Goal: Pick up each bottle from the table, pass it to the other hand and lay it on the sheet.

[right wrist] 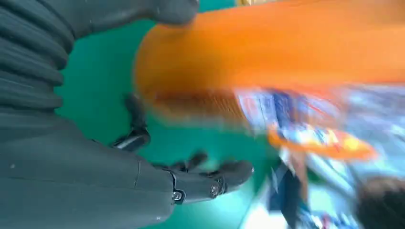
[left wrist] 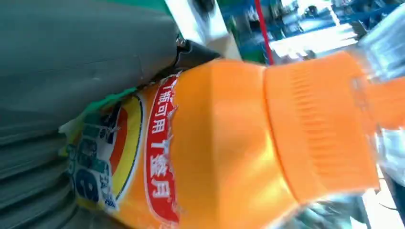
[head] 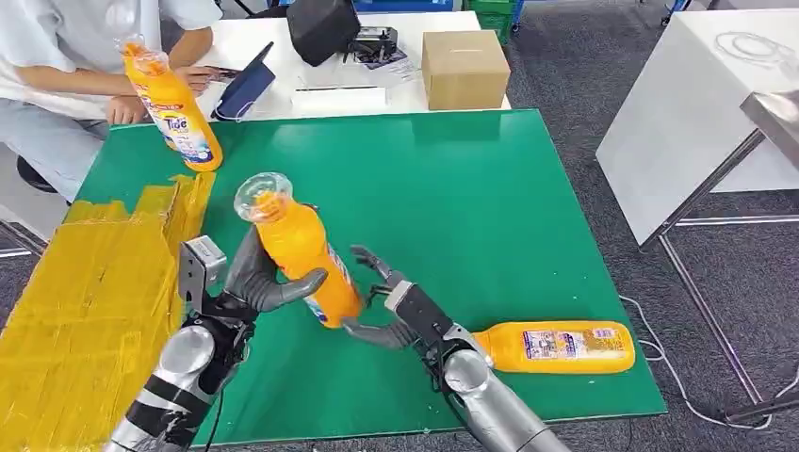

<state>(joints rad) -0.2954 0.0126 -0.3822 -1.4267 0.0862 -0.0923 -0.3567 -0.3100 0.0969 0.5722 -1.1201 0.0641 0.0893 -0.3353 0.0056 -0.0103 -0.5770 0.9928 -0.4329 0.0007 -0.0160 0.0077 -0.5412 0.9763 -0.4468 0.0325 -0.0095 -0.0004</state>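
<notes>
1. You've got the green table mat (head: 452, 207) across most of the head view, with the yellow sheet (head: 85, 292) along its left edge.
2. A person (head: 66, 56) sits at the far left corner, one hand near the standing bottle (head: 174, 108), which is upright on the mat's far left corner, just beyond the sheet.
3. White desk (head: 283, 99) behind the mat carries a cardboard box (head: 464, 68) and a black bag (head: 322, 26).
4. Held bottle (head: 306, 254): orange, clear cap tilted up and left, lifted off the mat between your two hands.
5. Lying bottle (head: 556, 347): on its side near the mat's near right edge, just beside your right forearm.
6. Left hand (head: 254, 282): fingers wrapped round the held bottle's upper body, thumb across its front. Left wrist view shows the bottle's label and ribbed orange neck (left wrist: 320, 129) right against the palm.
7. Right hand (head: 391, 306): fingers spread wide, holding nothing, just beside the held bottle's base. Right wrist view is blurred; fingertips (right wrist: 234, 174) apart over the mat.
</notes>
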